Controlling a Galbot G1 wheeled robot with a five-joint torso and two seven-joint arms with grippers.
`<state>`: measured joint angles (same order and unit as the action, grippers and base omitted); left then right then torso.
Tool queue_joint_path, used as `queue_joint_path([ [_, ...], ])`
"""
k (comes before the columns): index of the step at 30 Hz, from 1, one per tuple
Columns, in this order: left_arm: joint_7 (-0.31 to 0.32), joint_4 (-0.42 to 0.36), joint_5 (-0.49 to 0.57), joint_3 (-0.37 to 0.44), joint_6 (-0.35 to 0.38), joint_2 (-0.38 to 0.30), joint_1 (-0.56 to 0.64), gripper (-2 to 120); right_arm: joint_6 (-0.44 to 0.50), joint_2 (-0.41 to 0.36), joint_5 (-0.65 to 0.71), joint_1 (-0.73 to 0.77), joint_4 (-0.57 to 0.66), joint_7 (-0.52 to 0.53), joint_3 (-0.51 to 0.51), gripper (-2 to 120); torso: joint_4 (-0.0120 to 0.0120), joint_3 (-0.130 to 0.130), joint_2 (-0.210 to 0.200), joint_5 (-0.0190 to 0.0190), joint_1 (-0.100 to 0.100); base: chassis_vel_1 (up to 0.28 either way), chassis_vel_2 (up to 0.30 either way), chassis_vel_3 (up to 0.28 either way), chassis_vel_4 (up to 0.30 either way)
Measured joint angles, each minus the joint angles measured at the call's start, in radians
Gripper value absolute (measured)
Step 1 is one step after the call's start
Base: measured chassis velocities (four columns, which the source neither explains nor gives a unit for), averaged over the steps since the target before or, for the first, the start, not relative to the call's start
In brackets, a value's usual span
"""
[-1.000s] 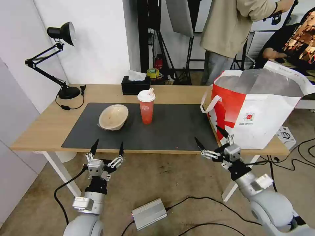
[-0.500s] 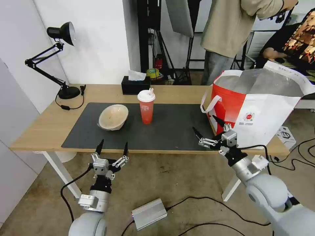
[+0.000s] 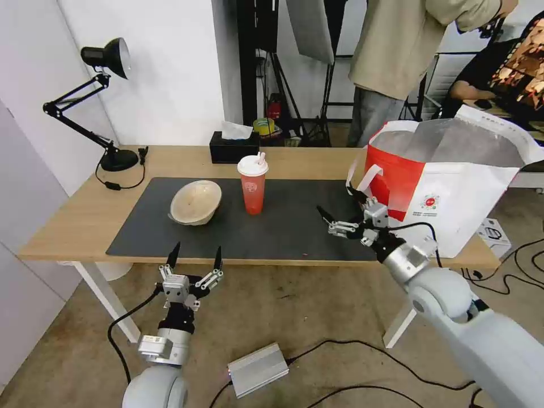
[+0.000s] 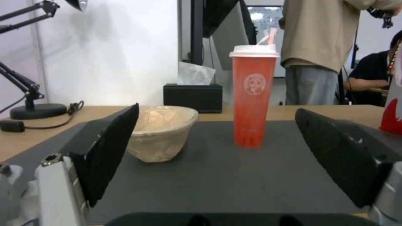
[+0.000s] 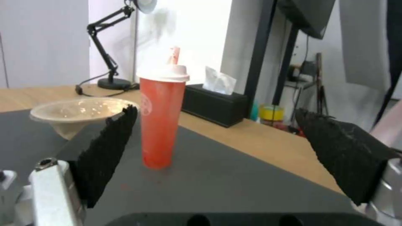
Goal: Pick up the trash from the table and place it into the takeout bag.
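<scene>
My right gripper (image 3: 338,211) hangs open and empty over the right end of the grey mat (image 3: 294,226), facing the red drink cup (image 3: 253,185) standing mid-mat. Step in hand, I judge: reaching for the cup; next, close in and grasp. My left gripper (image 3: 195,256) waits open in front of the table's (image 3: 68,221) near edge. Count: one cup, one beige paper-pulp bowl (image 3: 195,202) left of it, one takeout bag (image 3: 453,192) at the right end.

Open dark grey mat (image 3: 294,226) between the red drink cup with white lid (image 3: 253,187) and the big white-and-red takeout bag (image 3: 447,187); the spread right claw (image 3: 340,207) hangs over it, bag just beside. Beige paper-pulp bowl (image 3: 195,202) sits near the cup, narrow gap between. Black tissue box (image 3: 233,148) blocks behind the cup. Spread left claw (image 3: 194,256) in front of the light wooden worktop's front edge (image 3: 68,249).
</scene>
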<state>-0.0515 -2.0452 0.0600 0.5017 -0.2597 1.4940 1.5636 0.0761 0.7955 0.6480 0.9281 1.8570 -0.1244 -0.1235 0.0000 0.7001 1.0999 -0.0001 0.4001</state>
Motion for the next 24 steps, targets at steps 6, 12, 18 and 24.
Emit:
queue_joint_path([
  [6, 0.000, 0.000, 0.001, 0.013, 0.000, 0.001, 0.002, 100, -0.010, 0.013, 0.020, -0.072, -0.051, -0.003, 0.068, 100, 0.0000, 0.000, 0.000, 0.0001, 0.000, 0.000, 0.000, 0.000, 0.000],
  [12, 0.000, 0.000, 0.003, 0.023, 0.000, 0.003, 0.003, 100, -0.011, 0.035, 0.020, -0.152, -0.117, -0.006, 0.137, 100, 0.0000, 0.000, 0.000, 0.0000, 0.000, 0.000, 0.000, 0.000, 0.000],
  [18, 0.000, 0.005, 0.007, 0.034, -0.001, 0.005, 0.003, 100, -0.013, 0.062, 0.014, -0.210, -0.175, -0.016, 0.189, 100, 0.0001, 0.000, 0.000, 0.0000, 0.000, 0.000, 0.000, 0.000, 0.000],
  [24, 0.000, 0.016, 0.011, 0.038, -0.002, 0.004, -0.003, 100, -0.022, 0.093, 0.012, -0.256, -0.217, -0.025, 0.234, 100, 0.0000, 0.000, 0.000, -0.0001, 0.000, 0.000, 0.000, 0.000, 0.000],
])
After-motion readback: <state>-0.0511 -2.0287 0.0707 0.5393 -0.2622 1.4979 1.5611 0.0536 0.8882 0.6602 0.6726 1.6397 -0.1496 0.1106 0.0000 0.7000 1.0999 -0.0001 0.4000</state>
